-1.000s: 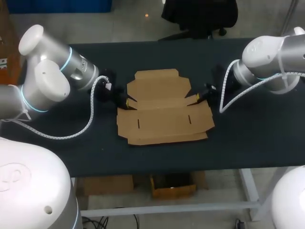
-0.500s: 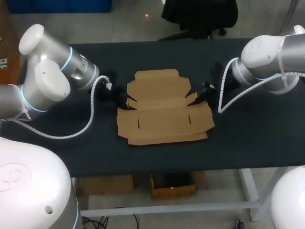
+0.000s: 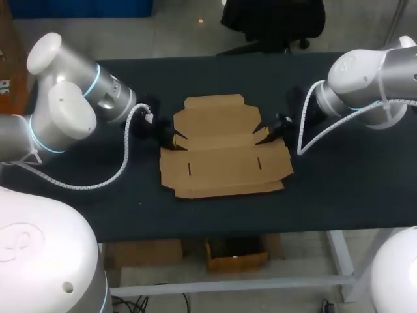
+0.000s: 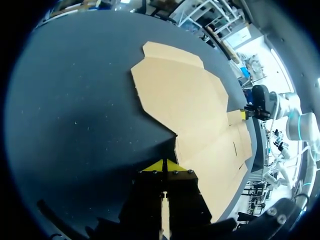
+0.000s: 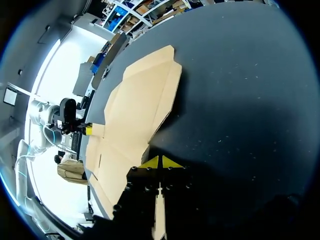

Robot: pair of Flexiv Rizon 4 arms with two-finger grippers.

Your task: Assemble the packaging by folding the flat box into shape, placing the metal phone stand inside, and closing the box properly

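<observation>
The flat brown cardboard box (image 3: 225, 153) lies unfolded in the middle of the black table. My left gripper (image 3: 174, 139) is shut, its yellow tips at the box's left edge where the side flap meets the panels. In the left wrist view the shut tips (image 4: 164, 166) sit right at a notch in the cardboard (image 4: 190, 100). My right gripper (image 3: 266, 135) is shut too, at the matching spot on the box's right edge. Its tips (image 5: 160, 162) touch the rim of the cardboard (image 5: 135, 110). Neither gripper holds anything. No phone stand is in view.
The black table (image 3: 339, 189) reaches well beyond the box on all sides. Each wrist view shows the other arm's gripper across the cardboard: the right one (image 4: 243, 114) and the left one (image 5: 87, 130).
My right gripper has moved in a little toward the box's right edge. The left gripper and the box have hardly moved.
</observation>
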